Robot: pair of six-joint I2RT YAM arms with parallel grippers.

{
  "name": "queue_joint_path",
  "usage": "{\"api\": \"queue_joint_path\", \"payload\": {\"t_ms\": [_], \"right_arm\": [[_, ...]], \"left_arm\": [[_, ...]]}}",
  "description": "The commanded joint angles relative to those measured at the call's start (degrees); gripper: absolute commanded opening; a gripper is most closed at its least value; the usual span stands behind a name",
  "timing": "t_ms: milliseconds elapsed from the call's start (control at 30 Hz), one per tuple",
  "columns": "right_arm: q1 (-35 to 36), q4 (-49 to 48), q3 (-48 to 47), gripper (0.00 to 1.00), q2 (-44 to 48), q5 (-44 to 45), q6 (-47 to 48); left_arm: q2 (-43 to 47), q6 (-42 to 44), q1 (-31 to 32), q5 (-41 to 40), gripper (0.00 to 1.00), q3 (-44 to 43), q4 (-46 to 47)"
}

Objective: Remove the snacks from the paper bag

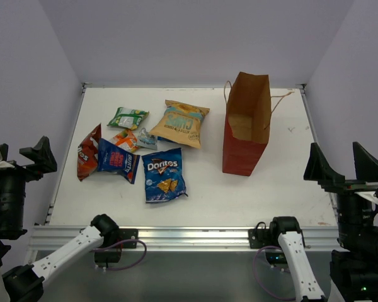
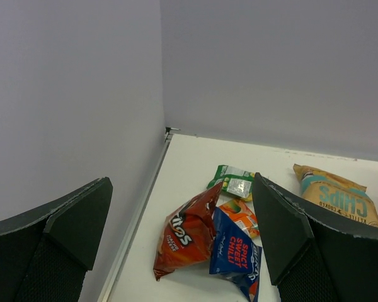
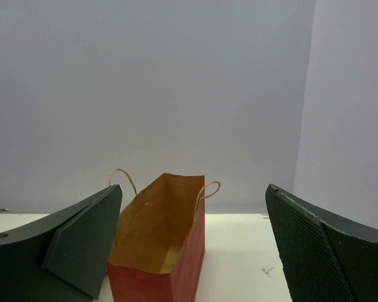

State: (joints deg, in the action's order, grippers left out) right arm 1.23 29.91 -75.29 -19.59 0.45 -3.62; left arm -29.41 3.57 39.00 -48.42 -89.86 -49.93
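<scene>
White tabletop (image 1: 208,201) boxed by pale lavender walls fills the scene. On its right half the paper bag (image 1: 246,129) stands upright, mouth up, the mouth's long side running from the arms toward the back wall. Its bare brown inside is in view, and nothing lies in it. The left gripper (image 1: 20,150) and right gripper (image 1: 337,151) hang off the table's side edges, jaws spread wide, holding and touching nothing. The snacks lie on the left half: a tan chip bag (image 1: 179,123), a blue Doritos bag (image 1: 164,176), and a second blue bag (image 1: 118,160) overlapping a red-orange bag (image 1: 87,154). A green pack (image 1: 128,117) lies just beside a half-hidden orange pack (image 1: 123,138).
</scene>
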Motion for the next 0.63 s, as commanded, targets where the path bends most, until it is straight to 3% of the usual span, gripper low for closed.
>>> {"api": "queue_joint_path", "payload": {"t_ms": [0, 600], "right_arm": [[0.3, -3.8, 0.1, 0.99, -2.2, -3.0, -0.5], [0.6, -4.2, 1.6, 0.99, -1.8, -4.3, 0.1]], "left_arm": [[1.8, -0.8, -0.2, -1.9, 1.0, 0.6, -0.8], [0.4, -5.4, 0.2, -0.4, 1.0, 3.4, -2.5]]}}
